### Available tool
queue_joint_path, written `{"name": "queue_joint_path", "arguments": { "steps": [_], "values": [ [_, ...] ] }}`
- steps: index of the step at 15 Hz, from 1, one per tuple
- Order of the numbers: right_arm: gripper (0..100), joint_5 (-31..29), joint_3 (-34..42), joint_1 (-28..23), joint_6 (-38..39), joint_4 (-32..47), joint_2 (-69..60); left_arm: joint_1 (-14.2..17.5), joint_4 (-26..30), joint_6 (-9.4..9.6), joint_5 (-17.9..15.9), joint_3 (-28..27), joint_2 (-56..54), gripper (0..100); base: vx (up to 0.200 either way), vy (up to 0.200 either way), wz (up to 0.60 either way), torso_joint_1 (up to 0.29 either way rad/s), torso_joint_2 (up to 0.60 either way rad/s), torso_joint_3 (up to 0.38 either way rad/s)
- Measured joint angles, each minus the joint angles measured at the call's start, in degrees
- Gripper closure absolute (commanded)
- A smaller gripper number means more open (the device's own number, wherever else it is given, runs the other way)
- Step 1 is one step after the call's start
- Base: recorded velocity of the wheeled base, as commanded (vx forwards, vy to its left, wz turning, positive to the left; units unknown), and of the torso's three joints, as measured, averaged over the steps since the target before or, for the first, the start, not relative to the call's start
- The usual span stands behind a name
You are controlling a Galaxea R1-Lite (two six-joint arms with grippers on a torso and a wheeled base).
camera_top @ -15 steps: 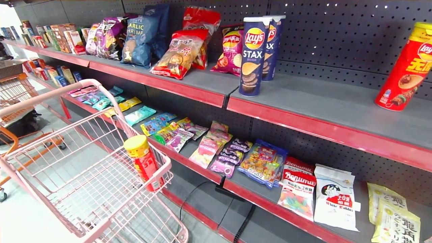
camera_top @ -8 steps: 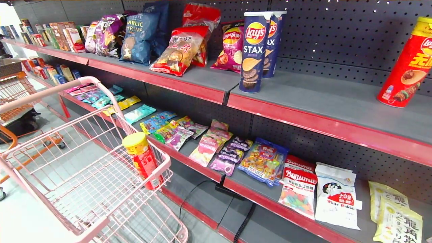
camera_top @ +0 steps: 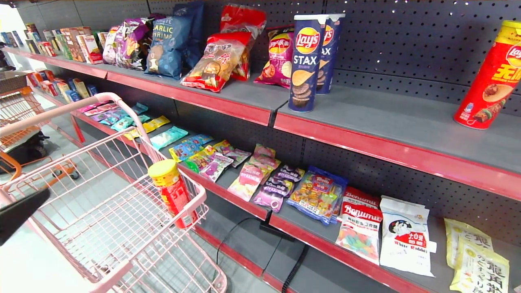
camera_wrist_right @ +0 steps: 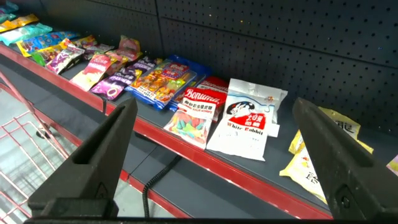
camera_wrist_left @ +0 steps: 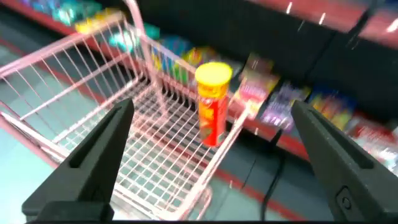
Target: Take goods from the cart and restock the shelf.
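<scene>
- A pink wire shopping cart [camera_top: 122,228] stands in front of the grey shelving with red front edges [camera_top: 390,156]. One corner of the cart is close to the lower board.
- A red cylindrical can with a yellow lid [camera_top: 173,193] stands upright inside the cart. It is in the corner nearest the shelving and touches the pink rim.
- The left gripper [camera_wrist_left: 211,106] hangs above the cart on the side away from the shelving, its jaws spread wide and holding nothing. In the left wrist view the can sits framed between the two dark fingers, well apart from both.
- In the head view one dark finger [camera_top: 20,211] shows over the cart's rim farthest from the can.
- The right gripper [camera_wrist_right: 214,102] hangs past the cart's shelf-side corner, in front of the lower board. It too is wide open and empty.
- Beyond the right gripper a white sweet bag [camera_wrist_right: 249,121] rests on the lower board, just beside a red-and-white gummy bag [camera_wrist_right: 194,115].
- On the upper board, above and beyond the cart, two tall dark blue crisp tubes [camera_top: 306,65] stand one behind the other.
- A red crisp tube with a yellow top [camera_top: 492,77] stands on the same board, much farther from the cart.
- A black cable [camera_top: 228,240] trails on the floor between the cart and the shelving base.
</scene>
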Motion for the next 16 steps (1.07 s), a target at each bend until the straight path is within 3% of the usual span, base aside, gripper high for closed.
{"name": "queue_joint_path", "arguments": {
  "steps": [4, 6, 9, 14, 16],
  "values": [
    [0, 0.0, 0.0, 0.0, 0.0, 0.0, 0.0, 6.6, -9.6, 14.24, -13.8, -3.2, 27.7, 0, 0.0, 0.0, 0.0, 0.0, 0.0, 0.0],
    [0, 0.0, 0.0, 0.0, 0.0, 0.0, 0.0, 8.3, -15.9, 18.43, -18.4, -3.2, 37.7, 0, 0.0, 0.0, 0.0, 0.0, 0.0, 0.0],
    [0, 0.0, 0.0, 0.0, -0.1, 0.0, 0.0, 9.1, -24.8, 19.93, -21.3, -2.1, 48.3, 0, 0.0, 0.0, 0.0, 0.0, 0.0, 0.0],
    [0, 0.0, 0.0, 0.0, -0.1, 0.0, 0.0, 4.9, -30.6, 19.93, -21.6, -2.3, 57.6, 0, 0.0, 0.0, 0.0, 0.0, 0.0, 0.0],
    [0, 0.0, 0.0, 0.0, -0.1, 0.0, 0.0, 3.8, -35.8, 19.72, -21.7, -2.9, 60.9, 0, 0.0, 0.0, 0.0, 0.0, 0.0, 0.0]
  ]
}}
